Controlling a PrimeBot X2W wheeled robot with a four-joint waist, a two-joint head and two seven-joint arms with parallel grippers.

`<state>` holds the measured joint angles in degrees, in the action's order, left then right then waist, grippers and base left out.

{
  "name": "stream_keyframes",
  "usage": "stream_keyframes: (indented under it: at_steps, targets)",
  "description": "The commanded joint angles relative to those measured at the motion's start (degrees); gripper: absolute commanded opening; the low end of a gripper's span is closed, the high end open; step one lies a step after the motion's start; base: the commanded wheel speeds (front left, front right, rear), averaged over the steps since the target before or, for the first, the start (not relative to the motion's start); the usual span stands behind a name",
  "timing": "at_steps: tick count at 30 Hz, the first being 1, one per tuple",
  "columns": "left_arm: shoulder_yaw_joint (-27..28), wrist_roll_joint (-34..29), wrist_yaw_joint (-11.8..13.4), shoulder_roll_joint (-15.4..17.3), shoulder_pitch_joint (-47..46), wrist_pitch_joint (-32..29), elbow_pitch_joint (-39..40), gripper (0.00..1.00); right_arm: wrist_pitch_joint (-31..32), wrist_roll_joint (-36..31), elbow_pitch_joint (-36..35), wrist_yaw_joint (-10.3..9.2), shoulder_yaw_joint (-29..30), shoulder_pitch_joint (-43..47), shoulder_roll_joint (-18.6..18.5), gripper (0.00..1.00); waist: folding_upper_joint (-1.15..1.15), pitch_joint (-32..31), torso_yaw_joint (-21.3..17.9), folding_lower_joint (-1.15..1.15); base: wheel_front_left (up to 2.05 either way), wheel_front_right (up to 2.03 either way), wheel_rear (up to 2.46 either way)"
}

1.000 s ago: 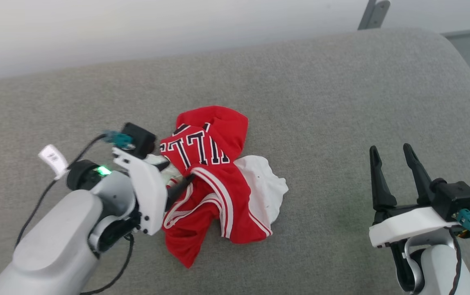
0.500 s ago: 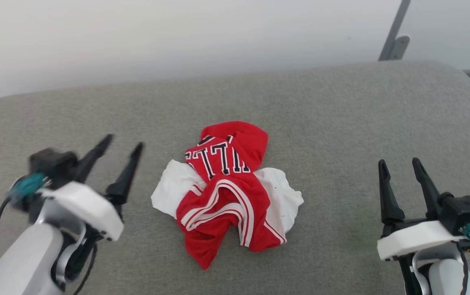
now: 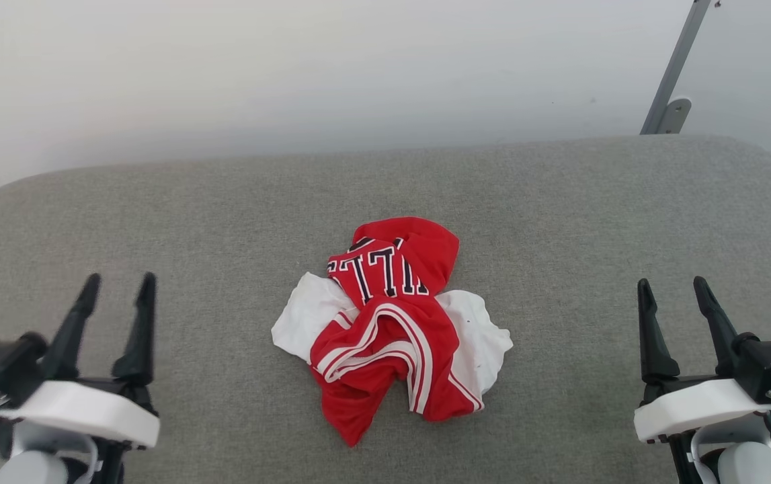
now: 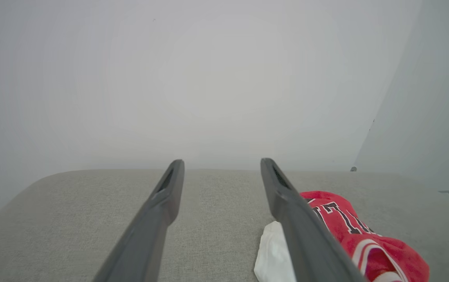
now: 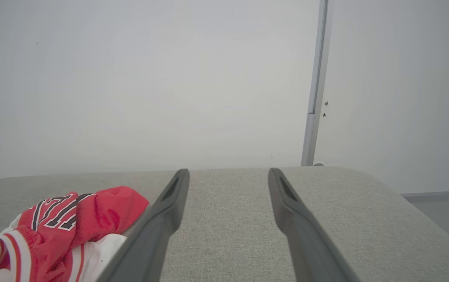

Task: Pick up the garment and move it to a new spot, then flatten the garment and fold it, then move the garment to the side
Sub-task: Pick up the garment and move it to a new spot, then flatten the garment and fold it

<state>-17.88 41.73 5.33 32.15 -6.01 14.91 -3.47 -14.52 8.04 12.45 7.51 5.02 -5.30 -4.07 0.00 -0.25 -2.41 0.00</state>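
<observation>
Saw the left claw (image 3: 121, 277) spread wide and empty over the grey cushion (image 3: 560, 202). Saw the right claw (image 3: 671, 282) just as wide, gripping nothing. Found the shirt (image 3: 392, 323) crumpled in a heap on the cushion between the two, well to the right of the left claw and well to the left of the right one, touching neither. Made out red cloth with black white-edged lettering, striped trim, white sleeves poking out on both sides. Noted a grey post (image 3: 677, 67) beyond the right claw

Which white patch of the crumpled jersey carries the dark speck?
The white patch on the right gripper's side of the red jersey; the left-side patch looks clean.
</observation>
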Motion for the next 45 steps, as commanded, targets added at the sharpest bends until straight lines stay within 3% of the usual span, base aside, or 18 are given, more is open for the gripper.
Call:
stream_keyframes:
  at_steps: [1, 5, 16, 22, 28, 45]
  targets:
    - [2.17, -1.55, 0.05, -0.83, 1.73, 0.33, 1.21, 1.00, -0.42, -0.30, -0.28, -0.04, 0.07, 0.29, -0.18, 1.00, 0.00, -0.17, 0.14, 0.00, 0.00, 0.00, 0.00]
    - [6.00, -3.13, -1.11, -3.06, 5.21, 0.32, 2.45, 1.00, -0.53, -0.45, -0.32, -0.04, 0.27, 0.58, -0.23, 1.00, 0.00, -0.47, 0.31, 0.00, 0.00, 0.00, 0.00]
    - [14.97, -7.25, -9.33, -10.62, 13.21, 0.34, 2.40, 1.00, -0.68, -1.28, -0.47, -0.04, 0.83, 1.71, 0.03, 1.00, 0.00, -1.20, 1.91, 0.00, 0.00, 0.00, 0.00]
    - [17.45, -9.46, -11.89, -14.21, 14.70, 0.34, 0.95, 1.00, -0.74, -1.88, -0.66, -0.04, 0.78, 2.22, 0.19, 1.00, 0.00, -1.29, 3.11, 0.00, 0.00, 0.00, 0.00]
    - [19.19, -11.56, -12.76, -16.70, 15.41, 0.35, -0.86, 1.00, -0.73, -2.55, -1.25, -0.04, 0.20, 2.60, 0.50, 1.00, 0.00, -1.36, 4.11, 0.00, 0.00, 0.00, 0.00]
    - [18.48, -11.30, -12.81, -16.72, 14.75, 0.35, 0.80, 1.00, -0.74, -2.67, -1.99, -0.04, -0.79, 3.70, 0.97, 1.00, 0.00, -1.16, 4.32, 0.00, 0.00, 0.00, 0.00]
